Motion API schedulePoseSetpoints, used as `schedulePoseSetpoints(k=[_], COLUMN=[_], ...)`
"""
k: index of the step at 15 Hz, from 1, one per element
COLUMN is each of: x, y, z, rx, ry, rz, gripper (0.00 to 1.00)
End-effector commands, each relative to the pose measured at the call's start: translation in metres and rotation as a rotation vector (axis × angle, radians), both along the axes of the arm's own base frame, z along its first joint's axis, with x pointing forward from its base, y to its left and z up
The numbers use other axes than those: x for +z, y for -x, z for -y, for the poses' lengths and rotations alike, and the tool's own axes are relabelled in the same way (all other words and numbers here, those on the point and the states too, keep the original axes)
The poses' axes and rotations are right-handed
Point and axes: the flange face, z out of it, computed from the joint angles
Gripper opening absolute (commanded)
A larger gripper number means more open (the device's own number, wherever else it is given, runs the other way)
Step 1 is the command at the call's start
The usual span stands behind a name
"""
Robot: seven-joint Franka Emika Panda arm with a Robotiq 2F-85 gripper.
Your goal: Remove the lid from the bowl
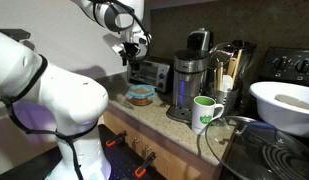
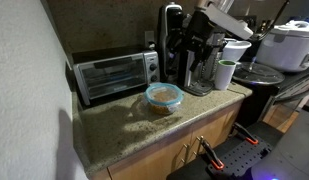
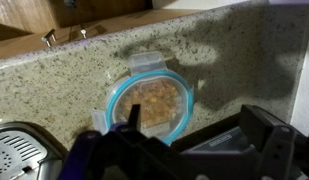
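Observation:
The lid (image 3: 149, 100) is round, clear in the middle with a light-blue rim and tabs. It sits closed on the small orange-brown bowl (image 2: 164, 103) on the granite counter, in front of the toaster oven. The lid also shows in both exterior views (image 1: 141, 91) (image 2: 164, 94). My gripper (image 3: 194, 118) hangs well above the counter, over and slightly beside the bowl, with its fingers wide apart and nothing between them. It also shows in both exterior views (image 1: 131, 50) (image 2: 194, 45).
A toaster oven (image 2: 114, 75) stands behind the bowl and a coffee maker (image 1: 189, 80) beside it. A green-and-white mug (image 1: 204, 113), a glass pot lid (image 1: 239, 135) and a large white bowl (image 1: 284, 105) lie further along. The counter edge (image 2: 154, 150) is close in front.

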Motion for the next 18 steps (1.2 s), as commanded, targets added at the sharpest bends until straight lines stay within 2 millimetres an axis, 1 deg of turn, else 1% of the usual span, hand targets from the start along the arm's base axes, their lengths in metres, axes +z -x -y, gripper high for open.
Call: schedulePoseSetpoints(k=[1, 4, 6, 18], x=[-0.003, -0.009, -0.017, -0.087], y=[-0.011, -0.020, -0.026, -0.050], z=[0.003, 0.006, 0.007, 0.015], rx=[-0.091, -0.139, -0.166, -0.282], ry=[-0.022, -0.028, -0.030, -0.068], rz=[0.017, 0.024, 0.011, -0.125], gripper=[1.00, 1.00, 1.00, 1.00])
